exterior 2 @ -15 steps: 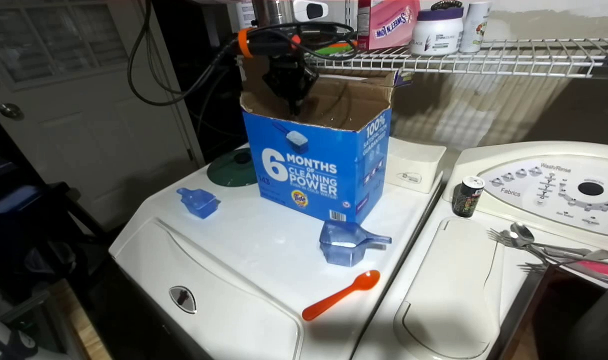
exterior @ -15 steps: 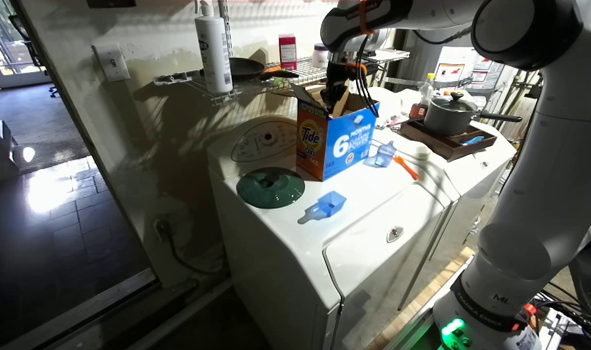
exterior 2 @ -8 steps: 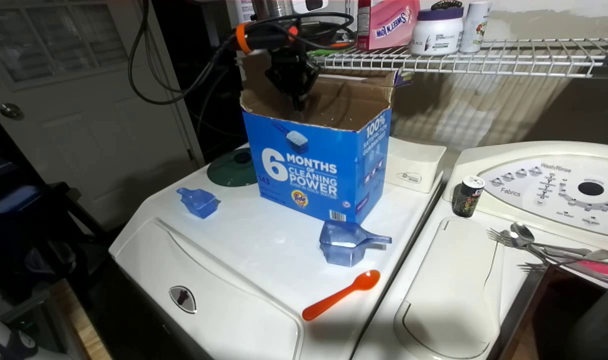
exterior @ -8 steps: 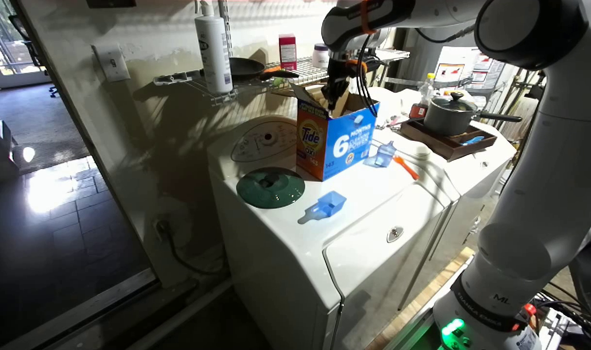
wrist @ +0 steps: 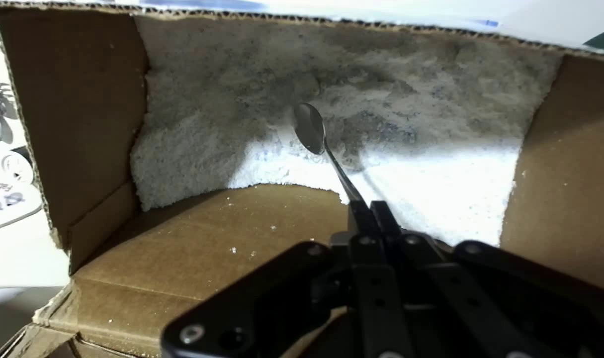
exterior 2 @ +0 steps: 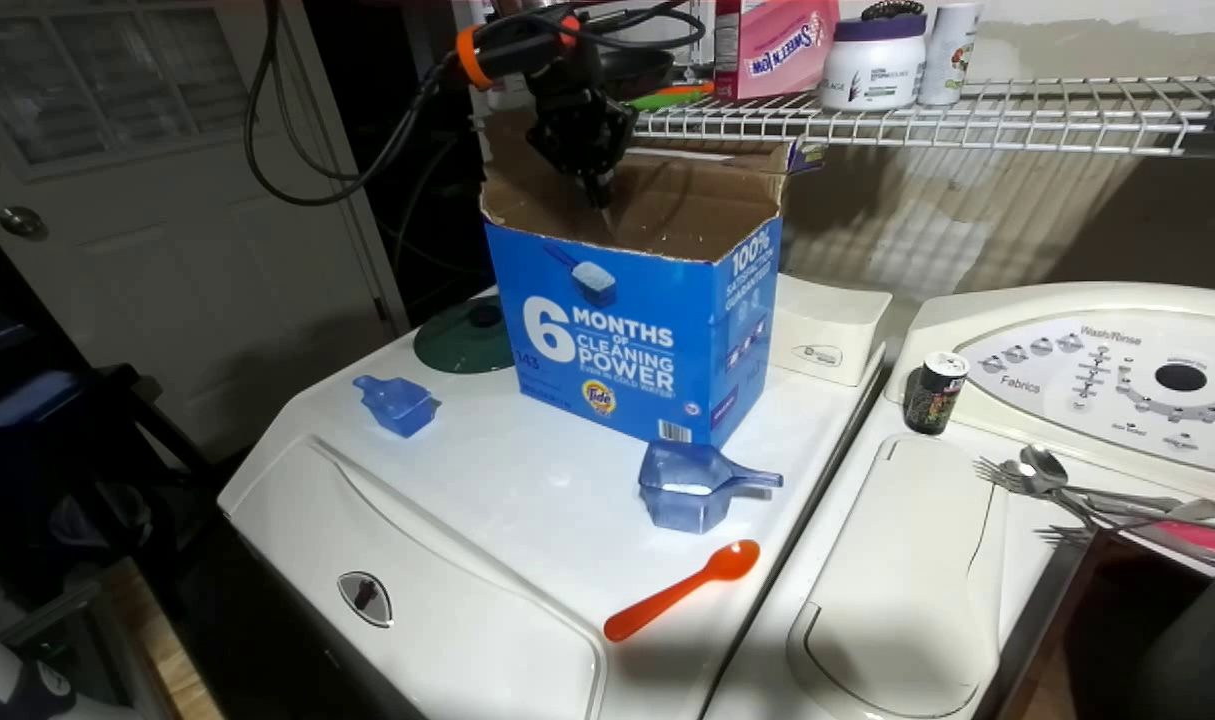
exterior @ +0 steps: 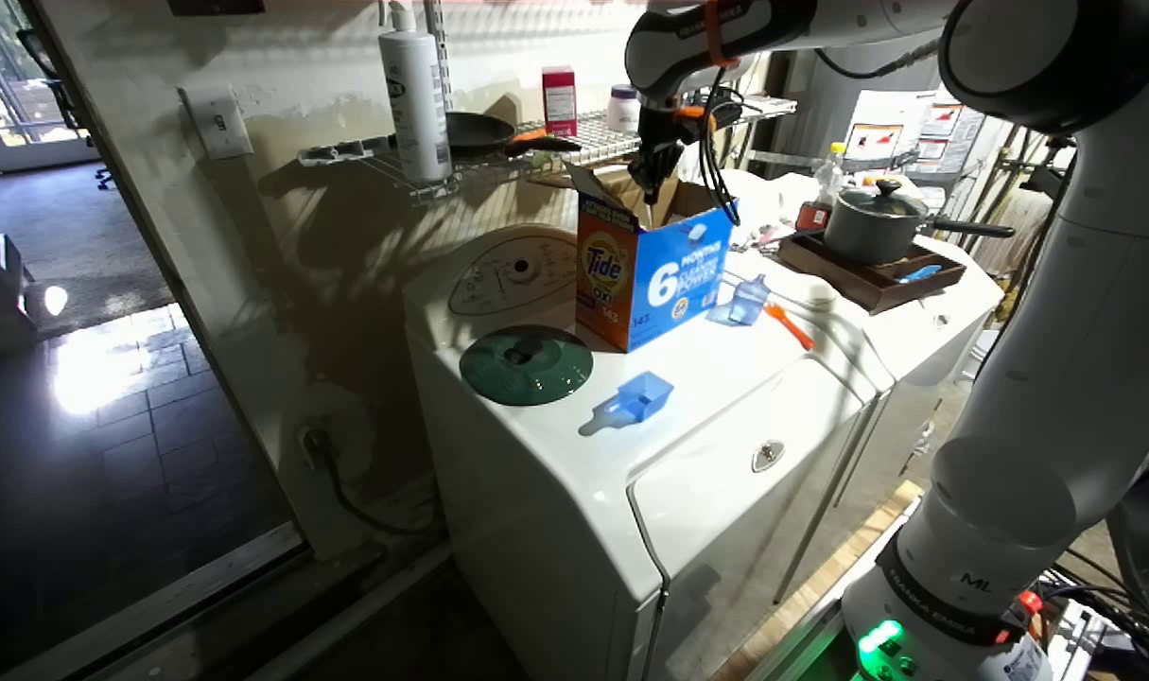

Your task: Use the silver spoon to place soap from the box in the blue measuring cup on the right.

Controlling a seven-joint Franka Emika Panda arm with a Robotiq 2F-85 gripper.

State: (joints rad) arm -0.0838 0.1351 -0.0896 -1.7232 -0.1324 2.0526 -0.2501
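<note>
Gripping spoon (wrist: 311, 133), handle-end seemingly hidden.

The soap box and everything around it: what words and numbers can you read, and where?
"6 MONTHS OF CLEANING POWER EVEN IN COLD WATER": soap box
"100% SATISFACTION GUARANTEED": soap box
"Tide": soap box
"OXI": soap box
"143": soap box
"SWEET'N LOW": pink box
"Wash/Rinse": control panel
"Fabrics": control panel
"FRANKA EMIKA": robot arm
"ML": robot arm
Mostly too small or blurred: white jar, pump bottle, posted sheets, other print.
</note>
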